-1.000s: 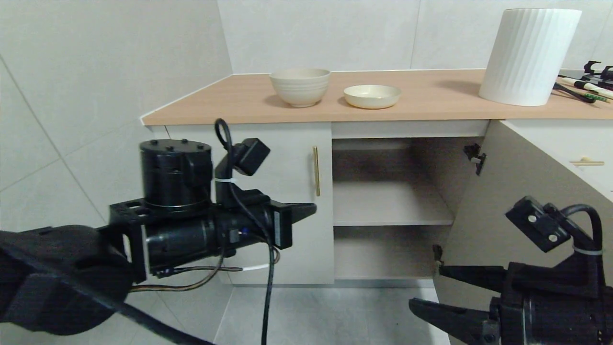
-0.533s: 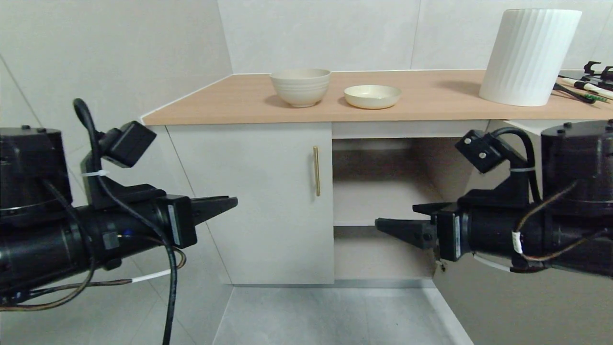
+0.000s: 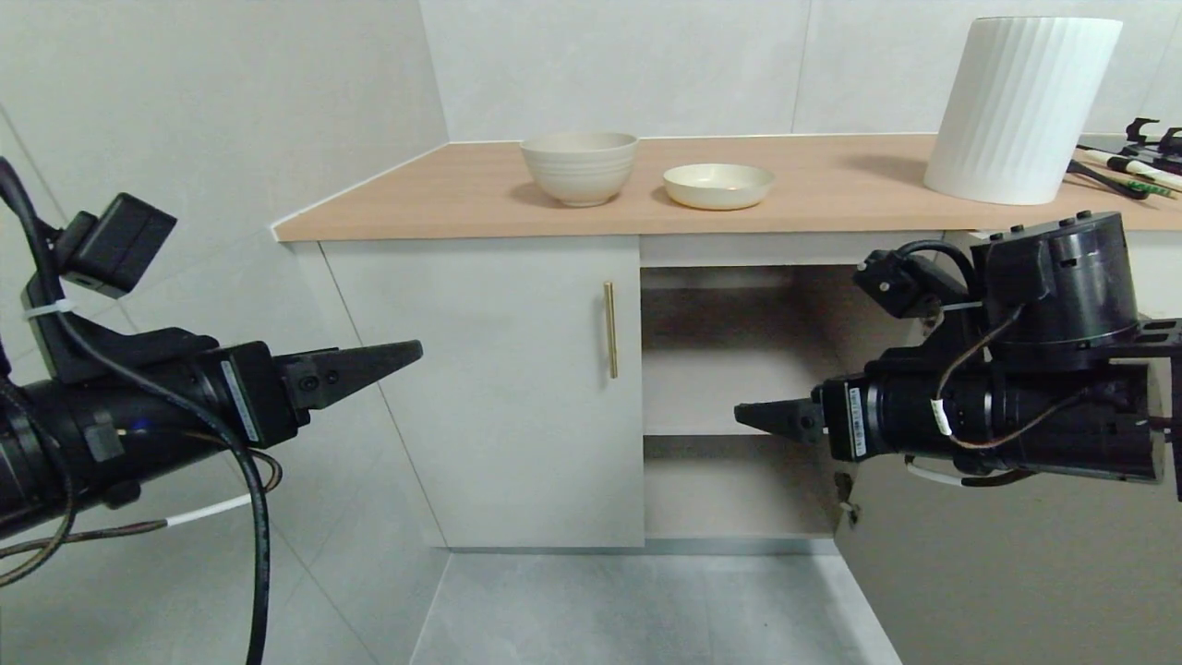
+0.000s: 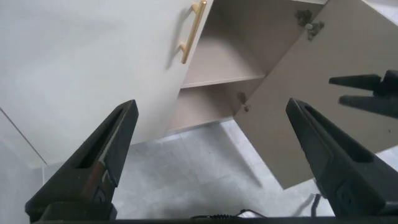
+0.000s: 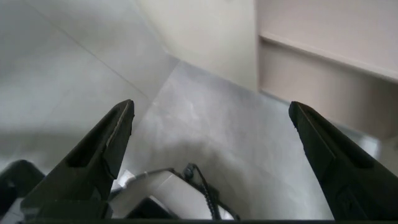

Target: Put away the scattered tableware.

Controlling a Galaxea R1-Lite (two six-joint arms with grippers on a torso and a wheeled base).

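The left pincer (image 3: 414, 350) and right pincer (image 3: 741, 416) are hanging wide open, empty, below the worktop (image 3: 443, 205) where bowl (image 3: 579, 166) and dish (image 3: 718, 185) are sitting at 12 o'clock (both untouched), so either arm rising is risking clipping its edge.

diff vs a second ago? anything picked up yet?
Left hand drew back toward the robot's left, away from the closed door. Right hand stayed at shelf height at the open cabinet. Both open, holding nothing. Bowl and plate unmoved on the counter.
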